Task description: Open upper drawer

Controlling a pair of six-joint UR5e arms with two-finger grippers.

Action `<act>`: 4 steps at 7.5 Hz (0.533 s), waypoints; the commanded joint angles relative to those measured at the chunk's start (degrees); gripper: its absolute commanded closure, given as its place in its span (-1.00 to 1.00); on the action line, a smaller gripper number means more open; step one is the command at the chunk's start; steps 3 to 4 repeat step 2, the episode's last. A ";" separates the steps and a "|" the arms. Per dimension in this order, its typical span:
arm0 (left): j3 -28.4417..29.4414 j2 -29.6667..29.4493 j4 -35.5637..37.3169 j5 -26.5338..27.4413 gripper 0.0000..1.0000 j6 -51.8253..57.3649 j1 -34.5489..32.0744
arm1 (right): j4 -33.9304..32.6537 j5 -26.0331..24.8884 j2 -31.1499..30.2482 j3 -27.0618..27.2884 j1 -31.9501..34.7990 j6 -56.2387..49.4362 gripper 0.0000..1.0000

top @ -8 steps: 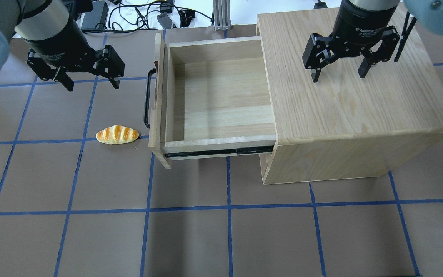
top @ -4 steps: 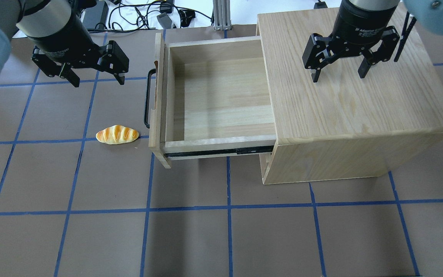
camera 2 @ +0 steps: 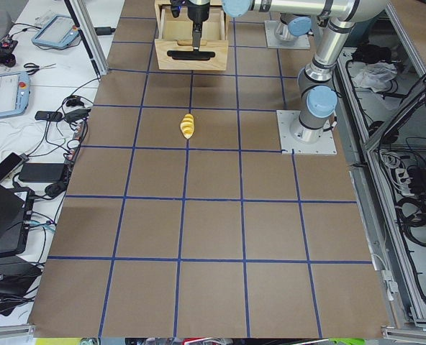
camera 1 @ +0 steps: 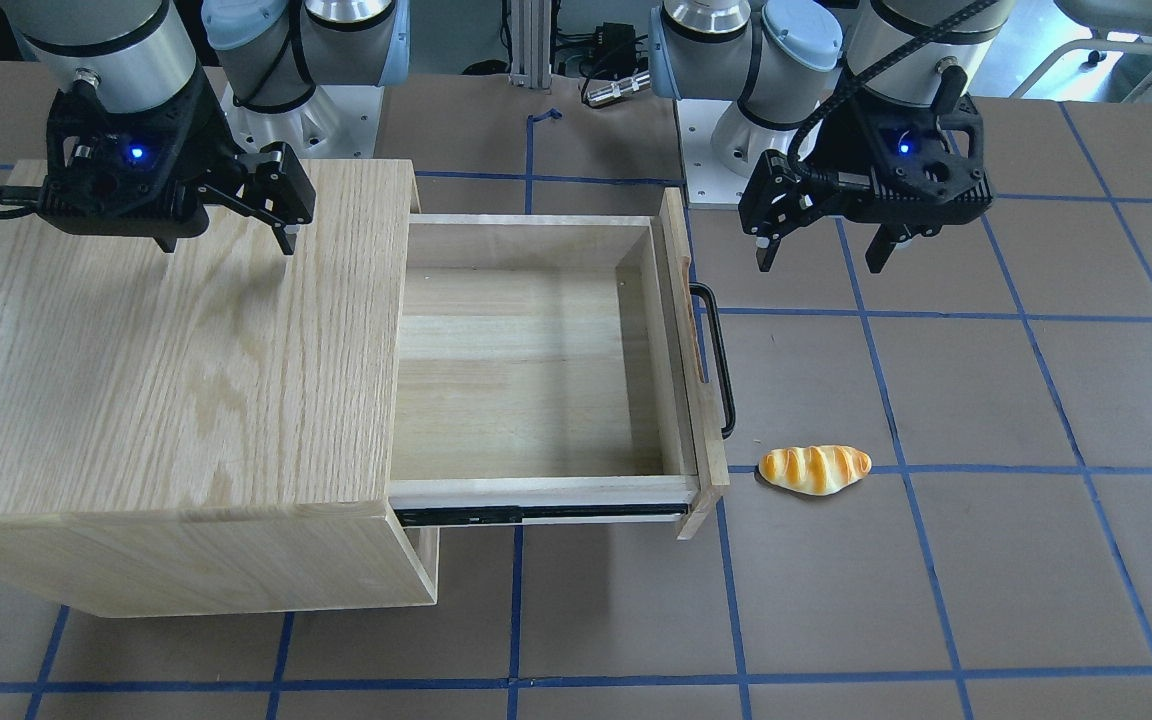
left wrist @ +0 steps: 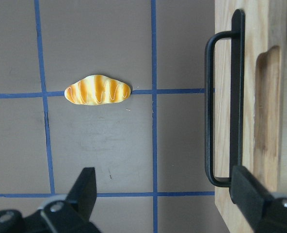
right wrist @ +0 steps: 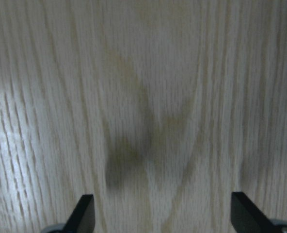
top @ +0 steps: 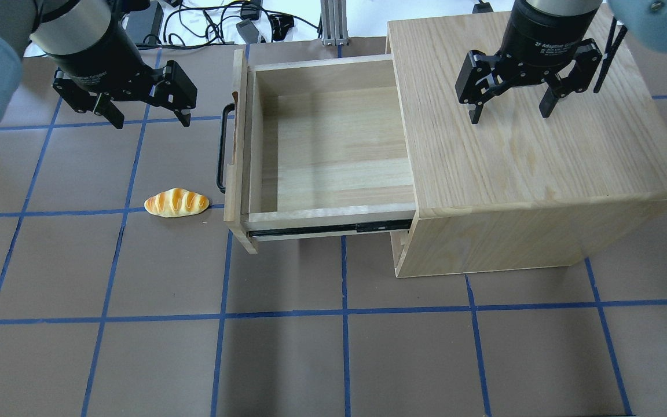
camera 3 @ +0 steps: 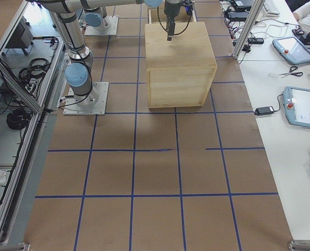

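The upper drawer [top: 333, 145] is pulled far out of the oak cabinet [top: 530, 127] and is empty inside. Its black bar handle [top: 222, 147] faces the left arm's side; it also shows in the left wrist view [left wrist: 210, 97] and the front view [camera 1: 721, 360]. My left gripper [top: 151, 119] is open and empty, raised over the table beside the handle, apart from it; it also shows in the front view [camera 1: 821, 255]. My right gripper [top: 510, 113] is open and empty just above the cabinet top; the front view [camera 1: 226, 235] shows it too.
A toy bread roll [top: 176, 202] lies on the brown mat near the drawer's front corner; the left wrist view [left wrist: 97, 90] shows it too. Cables and power bricks [top: 217, 20] lie beyond the mat's far edge. Blue tape lines grid the mat.
My left gripper has moved slightly toward the drawer front, staying open. The drawer, bread roll and right gripper have not moved.
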 commanded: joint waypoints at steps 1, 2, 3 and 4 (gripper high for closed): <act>0.05 -0.02 -0.80 -0.29 -1.00 0.95 -0.06 | 0.00 0.00 0.00 0.00 0.00 0.00 -1.00; 0.14 0.07 -0.80 -0.47 -1.00 0.95 0.03 | 0.00 0.00 0.00 0.00 0.00 0.00 -1.00; 0.14 0.07 -0.80 -0.47 -1.00 0.95 0.03 | 0.00 0.00 0.00 0.00 0.00 0.00 -1.00; 0.14 0.07 -0.80 -0.47 -1.00 0.95 0.03 | 0.00 0.00 0.00 0.00 0.00 0.00 -1.00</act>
